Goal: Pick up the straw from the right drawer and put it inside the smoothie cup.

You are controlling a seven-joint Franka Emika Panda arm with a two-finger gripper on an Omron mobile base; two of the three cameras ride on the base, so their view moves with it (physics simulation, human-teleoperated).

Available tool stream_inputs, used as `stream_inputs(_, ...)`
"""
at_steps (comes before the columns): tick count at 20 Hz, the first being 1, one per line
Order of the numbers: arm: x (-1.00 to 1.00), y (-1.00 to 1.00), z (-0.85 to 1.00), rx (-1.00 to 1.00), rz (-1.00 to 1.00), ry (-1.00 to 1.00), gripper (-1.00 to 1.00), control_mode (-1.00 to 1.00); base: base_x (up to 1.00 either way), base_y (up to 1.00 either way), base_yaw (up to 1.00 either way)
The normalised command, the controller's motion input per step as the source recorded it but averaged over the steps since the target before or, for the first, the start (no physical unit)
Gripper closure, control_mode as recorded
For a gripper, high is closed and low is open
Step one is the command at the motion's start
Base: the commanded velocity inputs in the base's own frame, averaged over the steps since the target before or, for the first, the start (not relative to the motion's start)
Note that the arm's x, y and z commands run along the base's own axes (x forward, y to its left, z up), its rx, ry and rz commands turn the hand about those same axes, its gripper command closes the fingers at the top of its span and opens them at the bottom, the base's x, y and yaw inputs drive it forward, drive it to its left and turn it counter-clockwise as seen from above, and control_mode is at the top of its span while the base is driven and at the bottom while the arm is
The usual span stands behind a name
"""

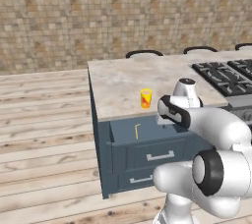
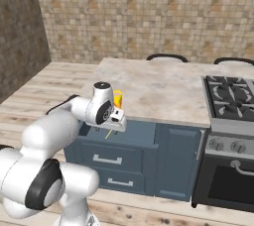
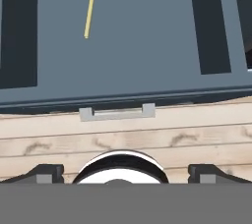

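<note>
The right drawer [image 1: 152,128] stands pulled out of the dark blue-grey cabinet, its silver handle [image 3: 117,113] facing me. The pale-yellow straw [image 3: 90,11] lies flat on the drawer floor near its left side, bent tip away from me; it also shows as the straw [image 1: 137,131]. On the counter just behind the drawer stands the smoothie cup [image 1: 146,98], upright; the smoothie cup [image 2: 118,98] is partly behind my hand. My gripper [image 3: 125,173] hangs above the drawer's front edge, pointing down, open, with nothing between its fingertips [image 3: 47,171].
A gas stove [image 2: 230,93] with an oven [image 2: 225,183] below borders the cabinet on the right. A lower drawer front [image 1: 141,179] sits closed under the open one. Chair backs [image 1: 143,52] rise behind the marble counter [image 1: 123,78]. Wooden floor lies left and in front.
</note>
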Motion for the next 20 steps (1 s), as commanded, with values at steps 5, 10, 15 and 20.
stream_inputs(5,0.19,0.16,-0.17,0.00,0.00,0.01,-1.00,-1.00,0.00,0.00,0.00)
stream_inputs(10,0.18,0.15,-0.39,0.00,0.00,0.02,-1.00,-1.00,0.00,0.00,0.00)
stream_inputs(15,0.20,0.15,-0.40,0.00,0.00,0.02,-1.00,-1.00,0.00,0.00,0.00)
stream_inputs(20,0.23,0.10,-0.20,0.00,0.02,0.02,-1.00,-1.00,0.00,0.00,0.00)
